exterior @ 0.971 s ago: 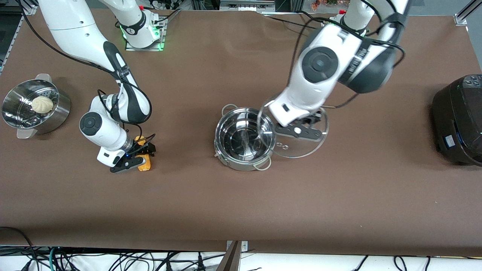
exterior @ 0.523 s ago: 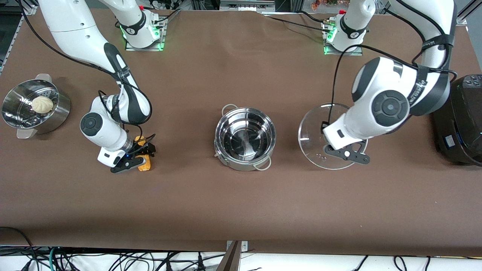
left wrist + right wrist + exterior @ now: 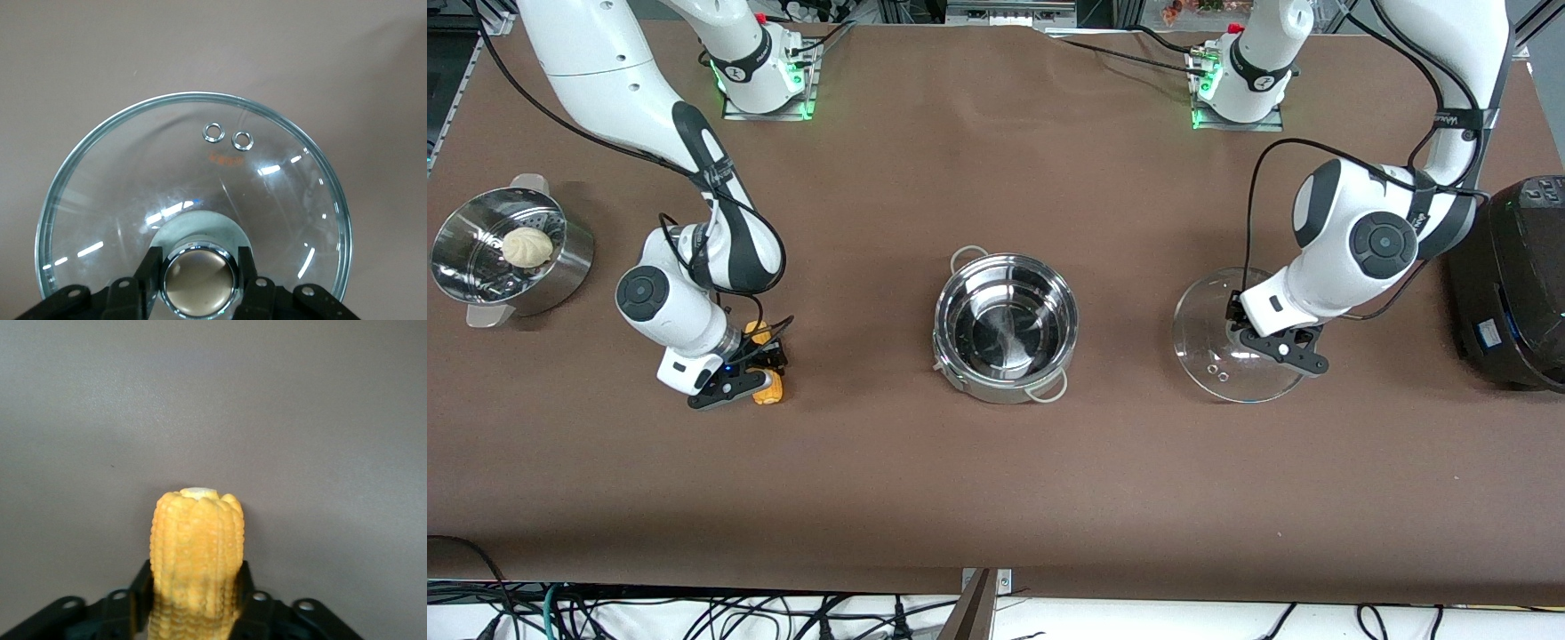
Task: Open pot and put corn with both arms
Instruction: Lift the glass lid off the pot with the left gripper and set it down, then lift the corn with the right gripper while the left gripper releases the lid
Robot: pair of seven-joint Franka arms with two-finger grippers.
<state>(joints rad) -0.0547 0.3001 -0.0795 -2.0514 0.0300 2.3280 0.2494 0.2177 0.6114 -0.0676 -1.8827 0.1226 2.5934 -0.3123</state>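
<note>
The shiny steel pot [image 3: 1005, 324] stands open and empty in the middle of the table. My left gripper [image 3: 1249, 327] is shut on the chrome knob [image 3: 198, 279] of the glass lid [image 3: 1227, 351], its fingers [image 3: 151, 267] on both sides of the knob. The lid [image 3: 193, 173] is low at the table toward the left arm's end, beside the pot; I cannot tell if it touches. My right gripper [image 3: 758, 364] is closing on the yellow corn [image 3: 770, 389] at the table toward the right arm's end. The cob [image 3: 195, 540] sticks out between the fingers [image 3: 141, 587].
A steel steamer bowl [image 3: 560, 267] with a pale bun [image 3: 527, 246] stands at the right arm's end. A big black cooker [image 3: 1516, 284] stands at the left arm's end, close to the left arm's elbow.
My left arm has carried the glass lid from over the pot's rim toward the left arm's end and lowered it. My right gripper has stayed at the corn.
</note>
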